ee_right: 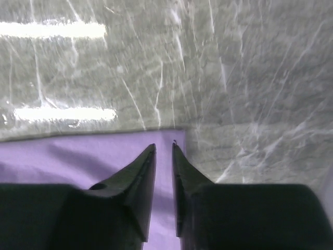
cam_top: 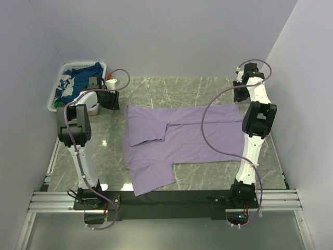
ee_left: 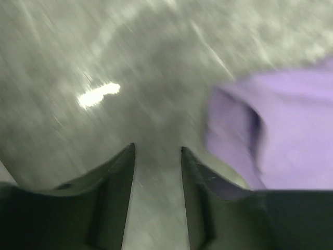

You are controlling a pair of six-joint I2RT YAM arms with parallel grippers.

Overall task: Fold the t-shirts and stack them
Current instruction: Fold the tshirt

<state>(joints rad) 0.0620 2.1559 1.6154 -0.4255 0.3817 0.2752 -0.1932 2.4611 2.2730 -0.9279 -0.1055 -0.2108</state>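
- Left hand (ee_left: 156,156): fingers spread, empty, just off the far-left corner of the large plain lavender-purple cloth t-shirt (cam_top: 182,141).
- The t-shirt lies flat on the grey marble surface (cam_top: 208,88), long axis left-to-right.
- Right hand (ee_right: 164,148): fingers narrowly parted, empty, over the t-shirt's far-right corner, so it is the nearer hand.

Tabletop (cam_top: 197,88) is grey-green marble-look with white veins, glossy. 3 plain pale walls enclose it: left wall (cam_top: 21,78), back wall (cam_top: 171,36), right wall (cam_top: 307,94). White slatted basket (cam_top: 53,96) sits in the far-left corner. Black strip (cam_top: 171,198) and aluminium rails (cam_top: 52,200) run along the near edge. 2 bright light streaks (ee_right: 52,30) glare on the marble in right wrist view, 1 blurred patch (ee_left: 99,95) in left wrist view.
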